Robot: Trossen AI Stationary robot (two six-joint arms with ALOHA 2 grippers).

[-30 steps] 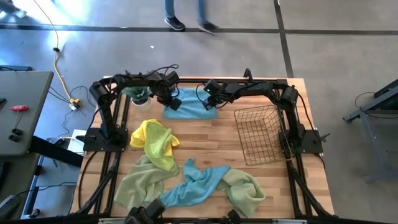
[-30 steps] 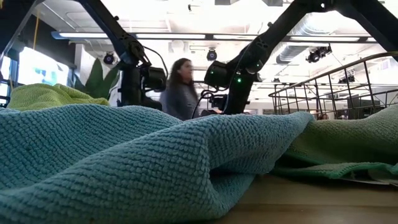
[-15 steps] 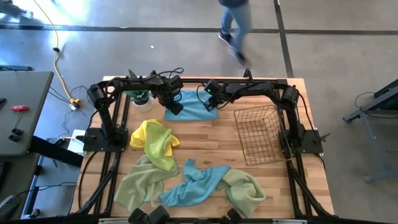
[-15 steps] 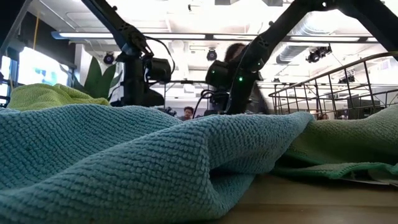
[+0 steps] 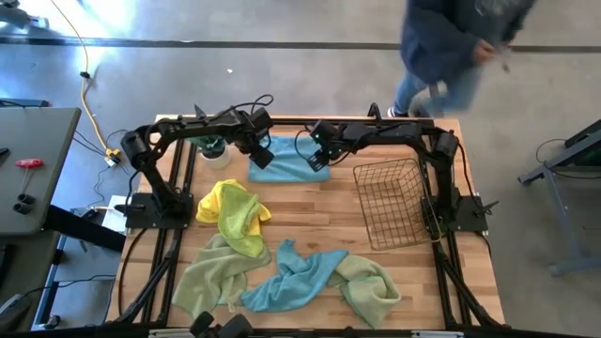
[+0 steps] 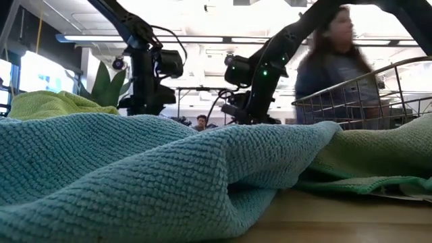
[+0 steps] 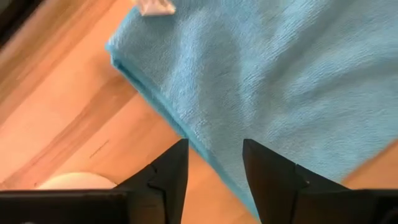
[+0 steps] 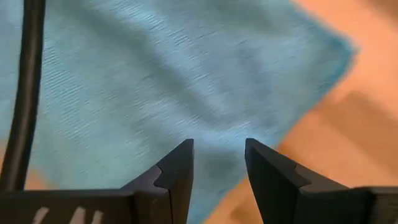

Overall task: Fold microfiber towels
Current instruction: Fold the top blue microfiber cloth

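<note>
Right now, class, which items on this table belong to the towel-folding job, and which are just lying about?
Job: folded light blue towel; yellow towel; pale green towel; crumpled blue towel; green towel.
Lying about: copper wire basket; potted plant.

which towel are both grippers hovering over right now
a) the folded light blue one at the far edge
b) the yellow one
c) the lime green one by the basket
a: the left gripper and right gripper sit over the folded light blue towel, and both wrist views show blue cloth under open fingers.
</note>
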